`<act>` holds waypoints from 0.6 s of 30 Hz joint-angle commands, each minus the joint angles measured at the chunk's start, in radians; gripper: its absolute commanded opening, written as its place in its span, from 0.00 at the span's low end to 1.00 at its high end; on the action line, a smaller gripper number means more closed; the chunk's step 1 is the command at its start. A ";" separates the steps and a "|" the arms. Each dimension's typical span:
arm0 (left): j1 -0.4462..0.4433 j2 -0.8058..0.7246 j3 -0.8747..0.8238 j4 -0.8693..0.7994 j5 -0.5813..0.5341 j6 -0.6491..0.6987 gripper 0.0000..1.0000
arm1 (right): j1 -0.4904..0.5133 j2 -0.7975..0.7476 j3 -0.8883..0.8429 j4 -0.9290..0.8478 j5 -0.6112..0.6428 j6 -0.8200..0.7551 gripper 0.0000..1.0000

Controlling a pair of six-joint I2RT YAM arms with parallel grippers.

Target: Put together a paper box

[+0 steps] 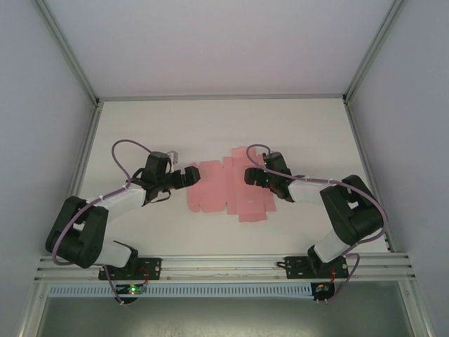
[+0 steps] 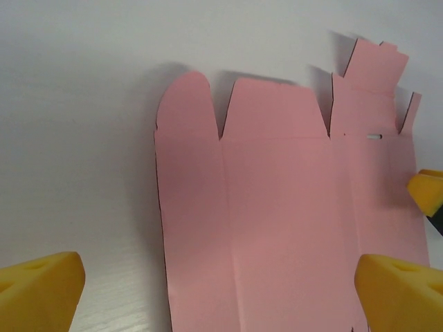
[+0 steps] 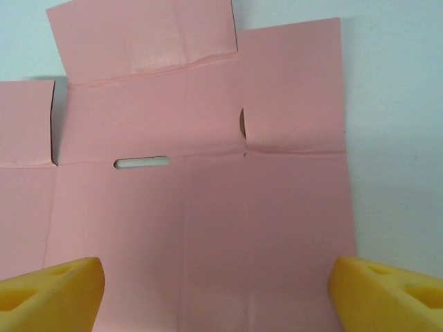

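The paper box is a flat pink die-cut sheet lying unfolded on the white table between the two arms. My left gripper hovers at the sheet's left edge, and my right gripper is over its right half. In the left wrist view the sheet lies flat, with the open gripper straddling one of its edges. In the right wrist view the sheet with its narrow slot spreads between the wide-apart yellow pads of the open gripper. Nothing is gripped.
The white table is bounded by aluminium frame posts and grey walls at left, right and back. A metal rail runs along the near edge by the arm bases. A yellow fingertip of the right gripper shows in the left wrist view.
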 commanded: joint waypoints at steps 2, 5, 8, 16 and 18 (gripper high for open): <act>-0.013 0.021 -0.025 0.072 0.072 -0.048 1.00 | -0.010 0.075 -0.060 -0.097 -0.046 0.050 0.87; -0.015 0.037 -0.027 0.079 0.091 -0.058 1.00 | -0.010 0.084 -0.067 -0.090 -0.050 0.052 0.87; -0.020 0.058 -0.025 0.103 0.134 -0.064 1.00 | -0.011 0.089 -0.074 -0.085 -0.052 0.059 0.87; -0.043 0.098 -0.035 0.200 0.200 -0.093 1.00 | -0.013 0.097 -0.097 -0.067 -0.061 0.077 0.87; -0.044 0.107 -0.044 0.242 0.223 -0.110 1.00 | -0.013 0.101 -0.106 -0.046 -0.074 0.081 0.87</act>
